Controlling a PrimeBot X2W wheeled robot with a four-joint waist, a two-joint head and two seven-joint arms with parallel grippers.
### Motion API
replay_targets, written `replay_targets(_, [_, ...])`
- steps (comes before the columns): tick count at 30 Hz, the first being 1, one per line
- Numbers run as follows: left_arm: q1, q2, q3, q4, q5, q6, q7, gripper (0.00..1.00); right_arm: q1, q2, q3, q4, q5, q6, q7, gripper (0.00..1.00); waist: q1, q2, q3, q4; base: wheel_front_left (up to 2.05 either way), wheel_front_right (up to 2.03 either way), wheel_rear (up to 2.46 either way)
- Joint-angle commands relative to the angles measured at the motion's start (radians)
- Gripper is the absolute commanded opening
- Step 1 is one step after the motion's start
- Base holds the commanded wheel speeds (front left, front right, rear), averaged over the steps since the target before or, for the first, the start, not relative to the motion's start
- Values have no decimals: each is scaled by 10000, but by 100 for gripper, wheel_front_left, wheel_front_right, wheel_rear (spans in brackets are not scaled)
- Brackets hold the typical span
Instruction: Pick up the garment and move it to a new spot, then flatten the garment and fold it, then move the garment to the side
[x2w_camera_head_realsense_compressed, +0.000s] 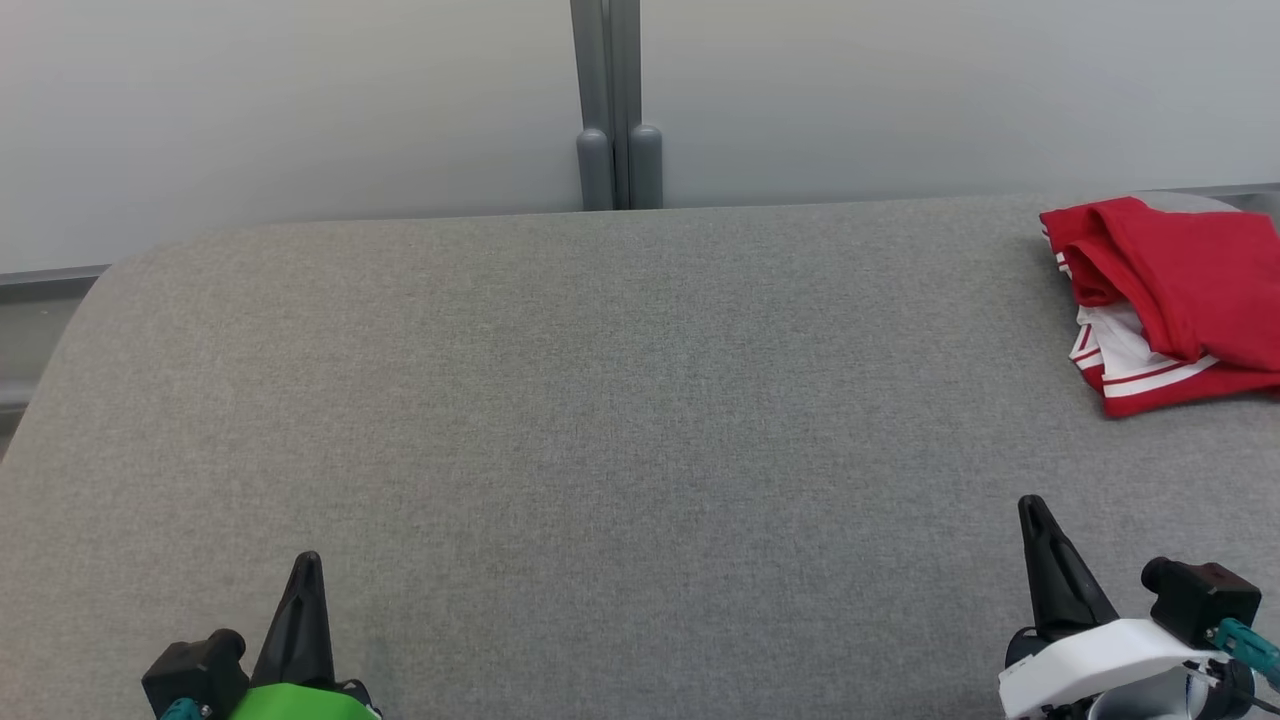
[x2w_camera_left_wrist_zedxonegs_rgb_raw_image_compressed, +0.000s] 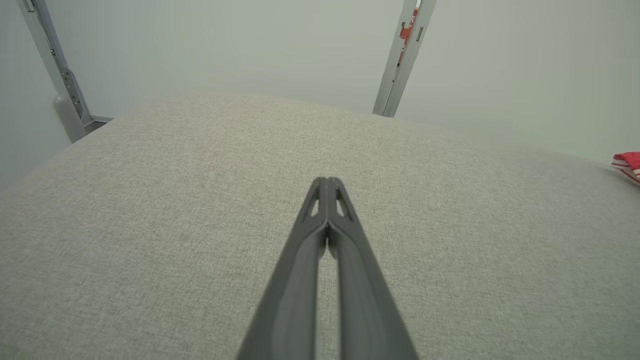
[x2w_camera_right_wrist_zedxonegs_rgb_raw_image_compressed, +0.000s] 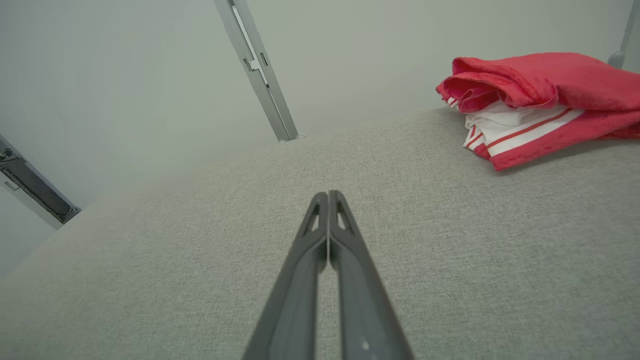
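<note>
The garment (x2w_camera_head_realsense_compressed: 1170, 300) is red with white stripes and lies folded at the far right of the grey table (x2w_camera_head_realsense_compressed: 600, 420). It shows large in the right wrist view (x2w_camera_right_wrist_zedxonegs_rgb_raw_image_compressed: 540, 105) and as a sliver at the right edge of the left wrist view (x2w_camera_left_wrist_zedxonegs_rgb_raw_image_compressed: 629, 164). My left gripper (x2w_camera_head_realsense_compressed: 305, 562) is held above the table at the front left, shut and empty, its fingers pressed together (x2w_camera_left_wrist_zedxonegs_rgb_raw_image_compressed: 326, 181). My right gripper (x2w_camera_head_realsense_compressed: 1030, 505) sits at the front right, shut and empty (x2w_camera_right_wrist_zedxonegs_rgb_raw_image_compressed: 328, 194), well short of the garment.
A grey upright post (x2w_camera_head_realsense_compressed: 617, 105) stands behind the table's far edge against a pale wall. The table's left edge curves down at the far left. The wide middle of the fabric surface lies between my grippers and the garment.
</note>
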Motion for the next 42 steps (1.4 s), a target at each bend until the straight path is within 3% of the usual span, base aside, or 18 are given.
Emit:
replay_targets(1, [-263,29,86,-170,-472,-23,75,0,-262,-32,-86,-103,438,-1,86,0,0,0,1,-4,0,0,0])
replay_targets(21, [-645,48,244,-208,-3952,-70,905,0,-648,92,-371,85,3609,-4,884,0,0,0,16,-68,0,0,0])
replay_targets(42, [-970,67,408,-205,-6799,-104,1611,0,-972,229,-640,243,6182,-6,1567,0,0,0,30,-134,0,0,0])
